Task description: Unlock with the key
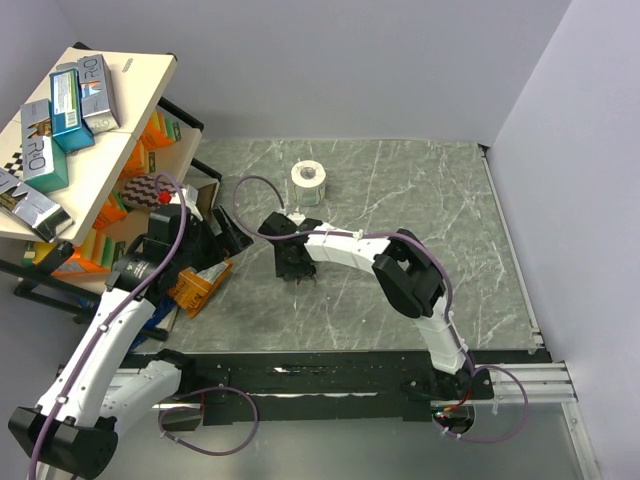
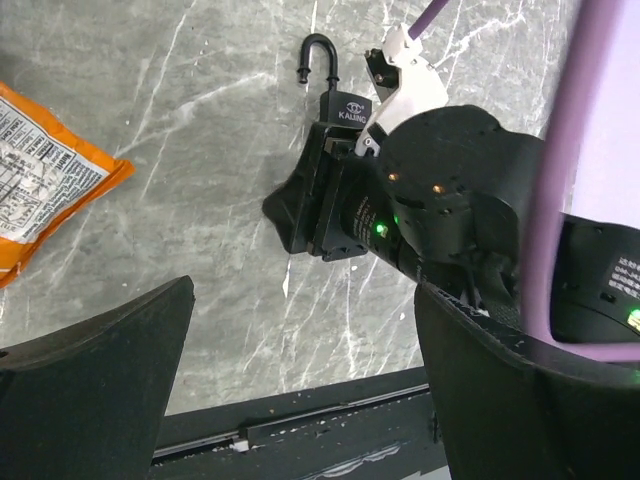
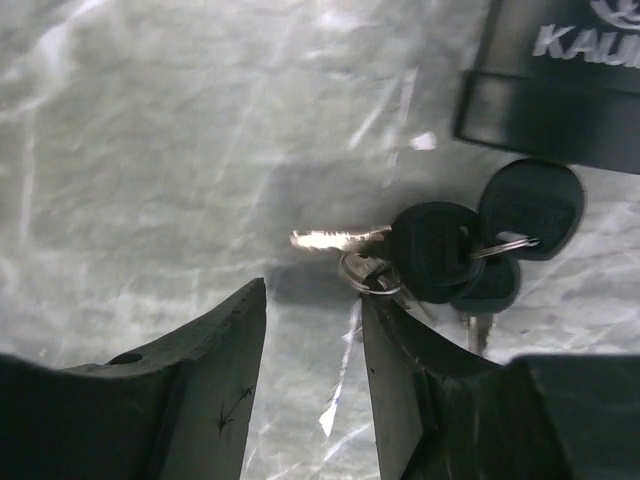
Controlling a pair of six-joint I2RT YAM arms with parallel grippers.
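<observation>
Key bunch (image 3: 440,250): one bunch, three black plastic heads counted, one silver blade (image 3: 325,238) plainly seen pointing away from the heads, and one small ring (image 3: 365,272) at the front. It lies flat on the grey marbled bench (image 1: 440,220), left of the middle, with the outermost head just beside the one black padlock (image 3: 560,90) (whether they touch I cannot tell). From above, the bunch is hidden under the right arm's wrist.

Right gripper (image 3: 312,295): low over the bench, its two fingers parted by a narrow gap with nothing between them. The blade tip lies just beyond the gap and the ring is close to the finger (image 3: 400,380) on the keys' side.

Left gripper (image 2: 305,290): spread wide, holding nothing, looking across at the right arm's wrist and the padlock. The padlock's shackle (image 2: 320,55) shows in that view as a hook, its shorter leg seeming to end clear of the body.

Other items:
- One orange packet (image 1: 200,285) at the bench's left edge, toward the near-left corner.
- One white roll (image 1: 309,178) near the far edge, left of middle.
- One shelf unit (image 1: 135,85) off the left side (at least four cartons on top).
</observation>
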